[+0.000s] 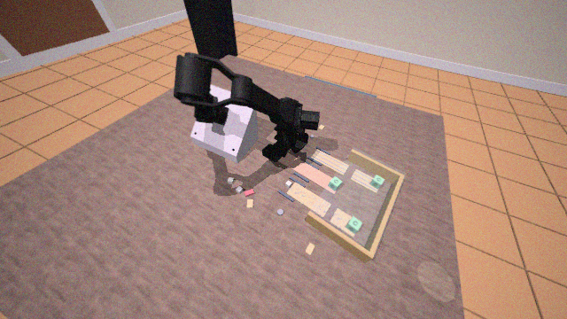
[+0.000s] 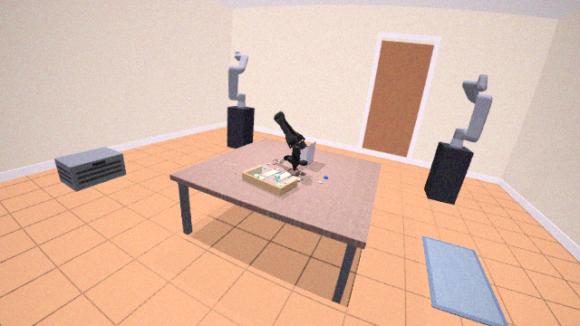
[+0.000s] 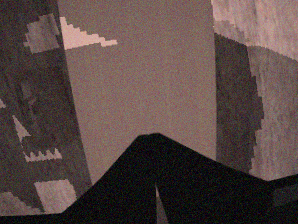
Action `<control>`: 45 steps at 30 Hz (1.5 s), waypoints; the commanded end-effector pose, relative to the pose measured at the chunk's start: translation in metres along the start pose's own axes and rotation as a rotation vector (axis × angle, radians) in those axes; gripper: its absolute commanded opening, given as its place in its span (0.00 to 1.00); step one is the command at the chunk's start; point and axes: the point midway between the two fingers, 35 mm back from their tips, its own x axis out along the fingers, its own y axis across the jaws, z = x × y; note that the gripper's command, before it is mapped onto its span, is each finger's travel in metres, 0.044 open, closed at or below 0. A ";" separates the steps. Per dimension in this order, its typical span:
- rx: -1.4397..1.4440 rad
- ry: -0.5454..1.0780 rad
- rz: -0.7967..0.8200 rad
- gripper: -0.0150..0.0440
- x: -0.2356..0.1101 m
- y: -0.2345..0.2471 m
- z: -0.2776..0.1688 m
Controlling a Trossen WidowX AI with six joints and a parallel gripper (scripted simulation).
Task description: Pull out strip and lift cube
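The pinkish strip shows no gap; its near part runs beneath my gripper. A green cube sits on its far end. My gripper is shut and empty, pointing down low over this strip; whether the tips touch it is hidden. One pale strip has a gap before its far piece, which carries a green cube. Another pale strip is likewise split from a far piece with a green cube. The cube labels are too small to read.
A wooden-walled tray surrounds the strips' far ends and is open toward the arm. Short dark blue rails flank the strips. Small loose bits, including a red block and a blue one, lie about the table.
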 end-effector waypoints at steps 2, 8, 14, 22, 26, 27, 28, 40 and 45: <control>-0.005 0.024 0.003 0.25 0.003 -0.001 -0.016; -0.005 0.024 0.003 0.25 0.003 0.000 -0.025; -0.006 0.025 0.003 0.25 0.003 0.000 -0.034; -0.006 0.025 0.003 0.25 0.003 0.000 -0.046; -0.006 0.025 0.004 0.25 0.003 0.000 -0.052; -0.007 0.025 0.004 0.25 0.003 0.000 -0.054; -0.007 0.025 0.004 0.25 0.003 0.000 -0.055; -0.007 0.026 0.004 0.25 0.002 0.001 -0.071; -0.007 0.026 0.004 0.25 0.002 0.001 -0.071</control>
